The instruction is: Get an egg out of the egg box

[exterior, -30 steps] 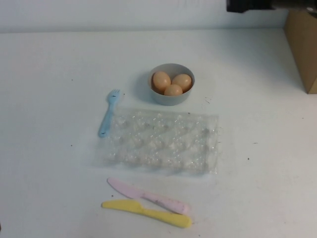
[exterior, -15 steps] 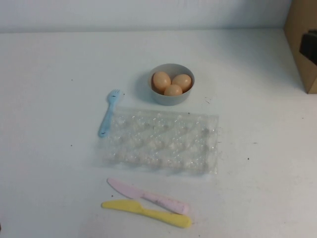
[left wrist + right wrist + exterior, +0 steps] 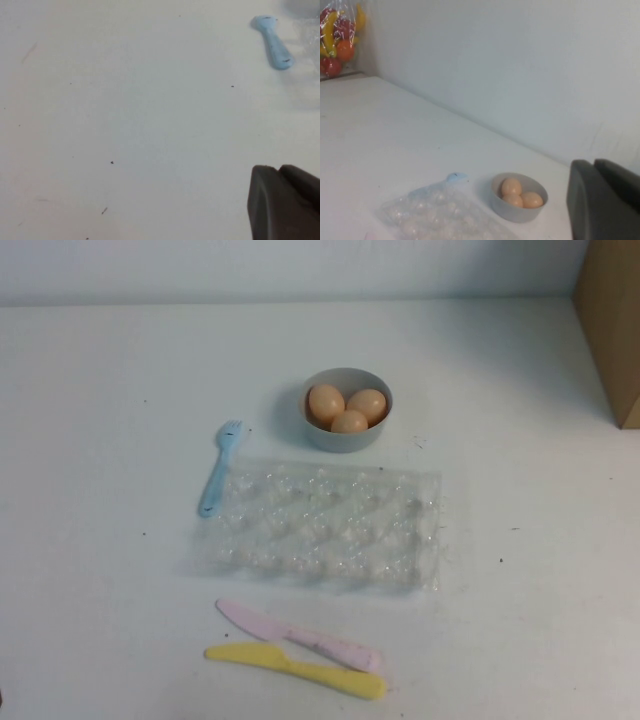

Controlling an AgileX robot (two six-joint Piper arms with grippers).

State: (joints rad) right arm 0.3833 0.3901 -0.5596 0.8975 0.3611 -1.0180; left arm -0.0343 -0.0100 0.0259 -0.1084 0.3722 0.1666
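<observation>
Below the bowl holding each egg, egg box lies lengthwise left-right; both tools closed and empty.

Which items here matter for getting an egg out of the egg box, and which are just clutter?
Job items: three eggs, all in the grey bowl; egg box, its cups empty; left gripper well left of the fork; right gripper raised, away from the bowl.

Clutter: blue fork, pink knife, yellow knife, cardboard box, bag of toy fruit.
</observation>
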